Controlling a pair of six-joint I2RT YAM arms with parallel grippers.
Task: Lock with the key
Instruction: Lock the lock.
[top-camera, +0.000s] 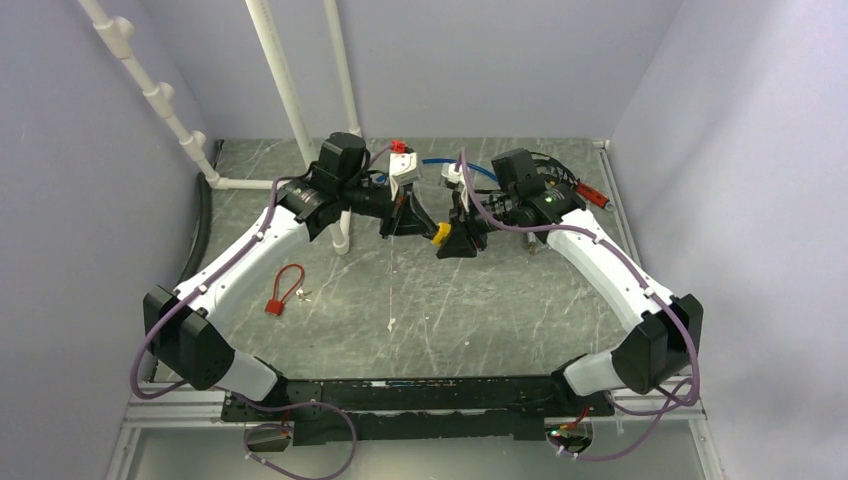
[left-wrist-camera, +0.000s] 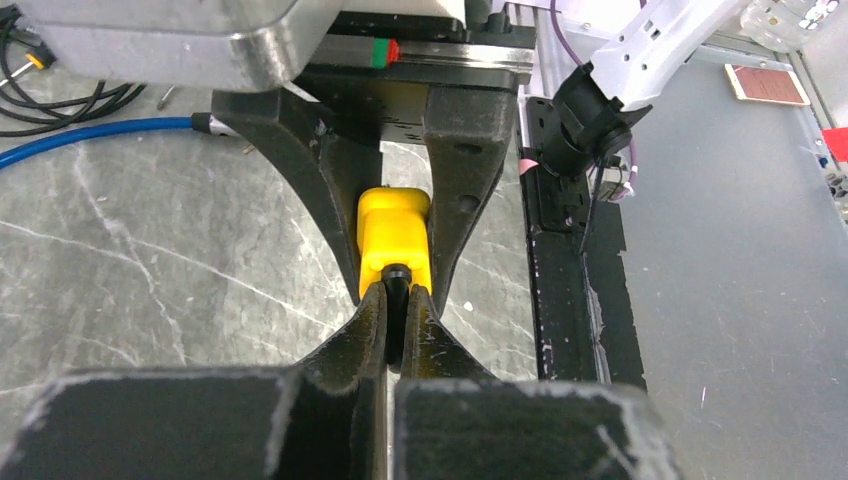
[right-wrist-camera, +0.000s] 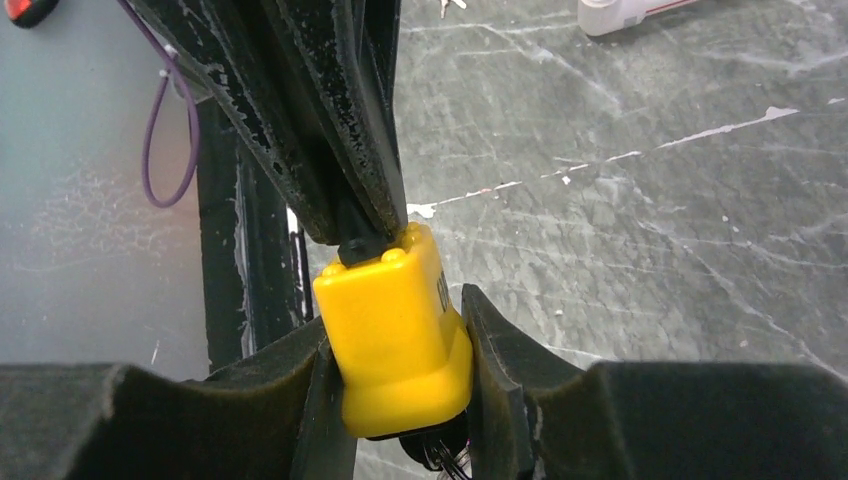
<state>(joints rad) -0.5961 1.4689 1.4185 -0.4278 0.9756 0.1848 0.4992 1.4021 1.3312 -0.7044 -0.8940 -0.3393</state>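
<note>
Padlock (right-wrist-camera: 395, 330): blocky, glossy yellow (black key (right-wrist-camera: 360, 248) inserted).

- left gripper (top-camera: 428, 228) and right gripper (top-camera: 455, 240) meet mid-table, barring passage across the middle.
- white pipes (top-camera: 285, 100) crowd the back-left corner.
- open tabletop (top-camera: 450, 320) lies on the near side, beside a red cable lock (top-camera: 285, 292).

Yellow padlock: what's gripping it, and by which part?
Right gripper clamps the yellow padlock by its body's sides; left gripper is shut on the black key at its end.
</note>
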